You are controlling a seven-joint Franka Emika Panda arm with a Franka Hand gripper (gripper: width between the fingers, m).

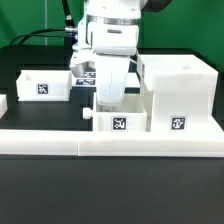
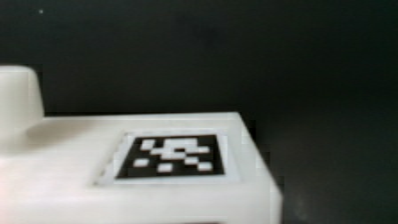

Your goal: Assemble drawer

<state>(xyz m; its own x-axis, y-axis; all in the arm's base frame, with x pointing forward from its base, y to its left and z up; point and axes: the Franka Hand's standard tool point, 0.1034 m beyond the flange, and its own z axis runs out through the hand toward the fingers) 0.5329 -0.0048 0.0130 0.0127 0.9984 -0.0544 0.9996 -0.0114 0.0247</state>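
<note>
The tall white housing (image 1: 180,92) stands at the exterior view's right, tag facing front. One knobbed tray box (image 1: 120,118) sits beside it at the centre, its knob (image 1: 88,115) pointing to the exterior view's left. The second tray box (image 1: 44,86) sits further back on the left. My gripper (image 1: 107,96) reaches straight down onto the centre tray's rear part. Its fingertips are down inside the open tray, and the jaws cannot be read. The wrist view shows a white tagged face (image 2: 175,158) very close and blurred, with a white rounded stub (image 2: 15,100) beside it.
The long low white rail (image 1: 110,143) runs across the front, touching the centre tray and the housing. The marker board (image 1: 84,74) lies on the black table behind the arm. Black cables hang at the back.
</note>
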